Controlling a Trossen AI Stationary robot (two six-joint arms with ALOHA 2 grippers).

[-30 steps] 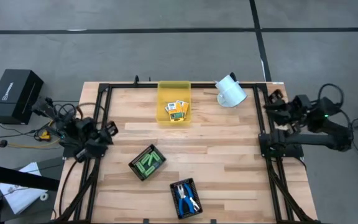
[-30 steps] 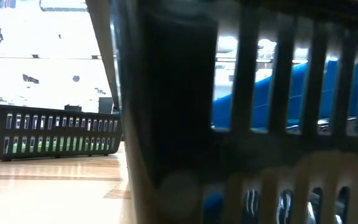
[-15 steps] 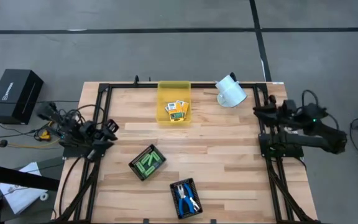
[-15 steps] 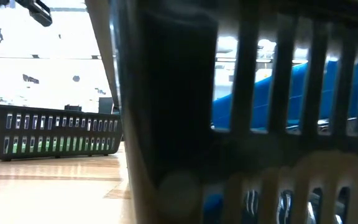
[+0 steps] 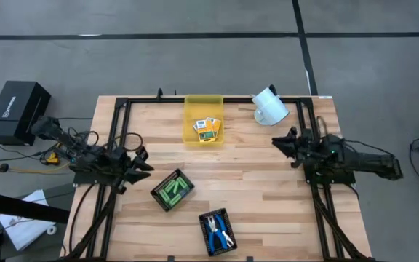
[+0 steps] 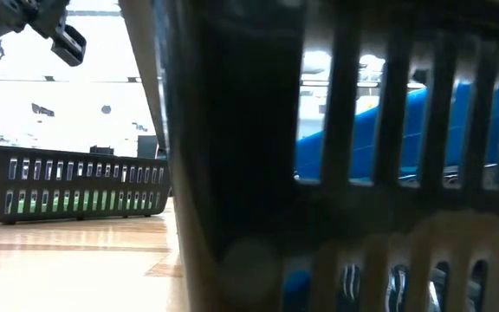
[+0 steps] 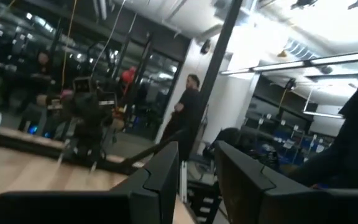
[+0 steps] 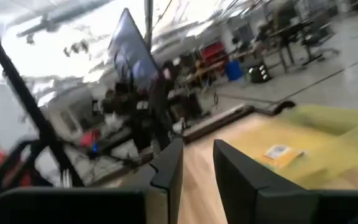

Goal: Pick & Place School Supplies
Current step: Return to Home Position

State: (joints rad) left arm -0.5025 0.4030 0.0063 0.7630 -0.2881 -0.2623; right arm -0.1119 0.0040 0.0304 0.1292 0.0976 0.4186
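Three yellow-orange boxes (image 5: 208,129) lie inside the translucent yellow bin (image 5: 193,109) at the table's far middle; one box shows in the right wrist view (image 8: 278,153). Light-green sticks (image 5: 172,191) lie in a black tray (image 5: 158,198), which also shows in the low view (image 6: 76,182). Blue-handled tools (image 5: 217,233) lie in a second black tray (image 5: 204,236) near the front edge. My left gripper (image 5: 142,156) (image 7: 196,152) hovers at the table's left side, its fingers slightly apart around nothing. My right gripper (image 5: 276,142) (image 8: 197,149) hovers at the right side, likewise open.
A white object (image 5: 270,107) lies at the far right of the table. A black frame (image 5: 122,109) runs along the table's edges. The near tray's slotted wall (image 6: 336,173) fills most of the low view. A person (image 7: 188,102) stands in the room beyond.
Both arms have come down and reached in over the table. My right gripper moved from beyond the right edge toward the table's middle. My left gripper moved rightward and lower, toward the tray of green sticks. Nothing on the table has moved.
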